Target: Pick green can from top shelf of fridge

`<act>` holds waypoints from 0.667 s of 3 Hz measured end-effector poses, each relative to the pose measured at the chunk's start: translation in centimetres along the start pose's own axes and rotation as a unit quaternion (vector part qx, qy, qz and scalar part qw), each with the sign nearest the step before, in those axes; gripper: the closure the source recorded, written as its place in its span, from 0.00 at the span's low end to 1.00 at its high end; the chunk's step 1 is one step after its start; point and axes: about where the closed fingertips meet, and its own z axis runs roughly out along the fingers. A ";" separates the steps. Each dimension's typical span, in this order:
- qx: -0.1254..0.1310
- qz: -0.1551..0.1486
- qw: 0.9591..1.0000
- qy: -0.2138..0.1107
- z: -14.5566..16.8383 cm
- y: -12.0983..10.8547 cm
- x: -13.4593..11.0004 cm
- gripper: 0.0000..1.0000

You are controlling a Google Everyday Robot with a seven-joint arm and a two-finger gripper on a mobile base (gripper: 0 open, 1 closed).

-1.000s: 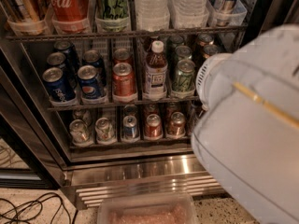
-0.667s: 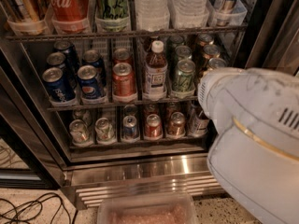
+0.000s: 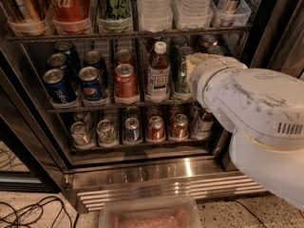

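Pincer [image 3: 194, 63] sits at the tip of the one white arm [image 3: 256, 108], mid-height on the right of the fridge [image 3: 156, 172]; released or clenched, I can't tell. The green can [image 3: 114, 3] stands upright in a clear tub [image 3: 114, 25] on the top shelf [image 3: 128, 34], up and left of the pincer, so I'd guess a climbing reach leftward. I count one green can on that shelf, one red cola can [image 3: 69, 1] just left, two clear bottles [image 3: 154, 4] just right.

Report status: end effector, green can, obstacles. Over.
End effector before middle rack, right side. Tall slim light-green drink can upright in clear tub on dark wire top shelf, not gripped. Red Coca-Cola can and clear plastic bottle flank it.
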 end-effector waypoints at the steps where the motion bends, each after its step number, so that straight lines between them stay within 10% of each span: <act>1: -0.010 -0.011 0.999 0.045 -1.2 0.6 1.7 1.00; 2: -0.048 -0.021 0.992 0.116 -4.3 2.0 2.3 1.00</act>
